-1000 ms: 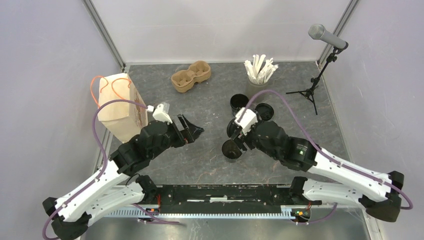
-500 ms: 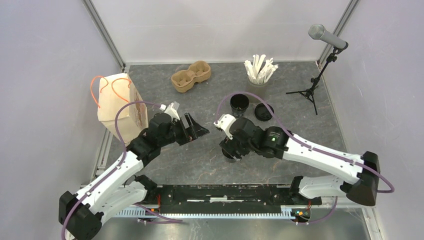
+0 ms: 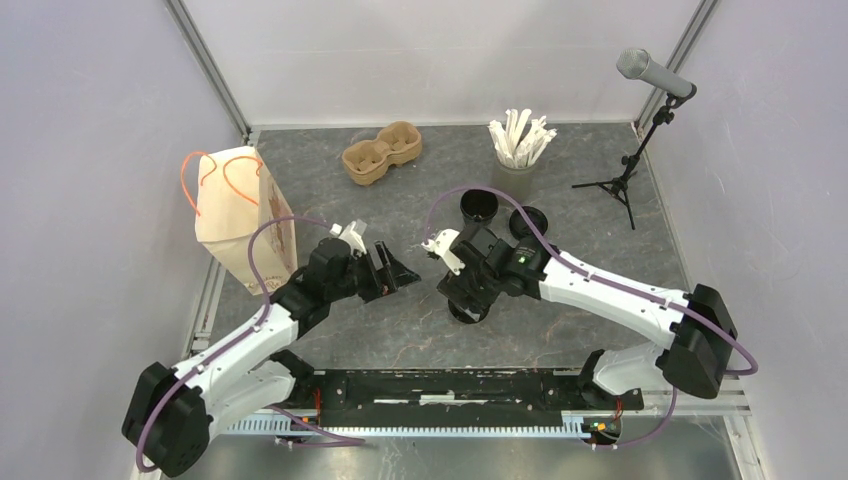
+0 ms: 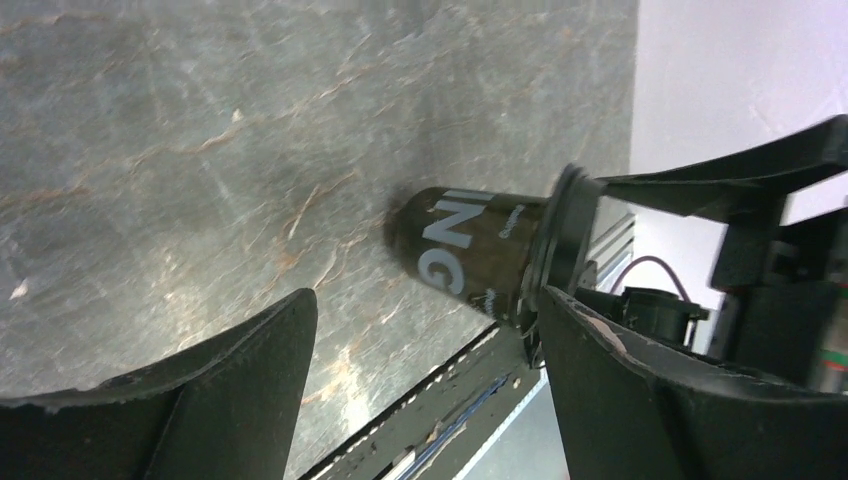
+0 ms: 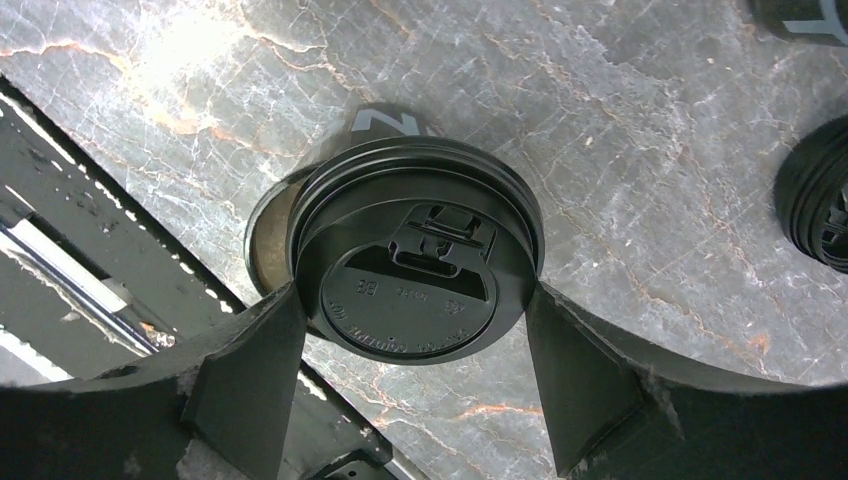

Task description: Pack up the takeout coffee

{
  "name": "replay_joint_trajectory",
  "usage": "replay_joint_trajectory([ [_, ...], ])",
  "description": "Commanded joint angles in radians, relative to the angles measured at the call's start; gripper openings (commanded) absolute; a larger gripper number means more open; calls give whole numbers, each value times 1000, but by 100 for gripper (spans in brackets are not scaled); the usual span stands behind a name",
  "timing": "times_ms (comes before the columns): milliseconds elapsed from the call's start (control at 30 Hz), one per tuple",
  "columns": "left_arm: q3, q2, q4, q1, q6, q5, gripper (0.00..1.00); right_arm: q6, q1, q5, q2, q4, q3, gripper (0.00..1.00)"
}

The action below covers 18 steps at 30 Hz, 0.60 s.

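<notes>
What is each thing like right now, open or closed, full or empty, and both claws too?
coffee cup: upright, not fully covered, a brown sliver shows
lid: sitting over that cup, seems not pressed down
right claw: shut on the lid
left claw: open, empty
second black cup: upright, no lid
spare lid: lying flat by itself
carrier: both holes empty
paper bag: standing upright
stick cup: upright, full

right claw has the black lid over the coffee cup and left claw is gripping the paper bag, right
No, the left claw grips nothing: the left wrist view shows it wide open and empty, facing the coffee cup. The paper bag stands apart from it. The right claw does have the black lid over the cup.
</notes>
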Motion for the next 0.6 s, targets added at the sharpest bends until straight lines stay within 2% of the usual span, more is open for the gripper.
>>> replay_joint_trajectory([
  [0, -4, 32, 135, 5, -18, 51, 86, -31, -3, -31, 21, -13, 68, 81],
  [567, -50, 144, 304, 5, -69, 138, 81, -44, -3, -48, 74, -82, 168, 82],
])
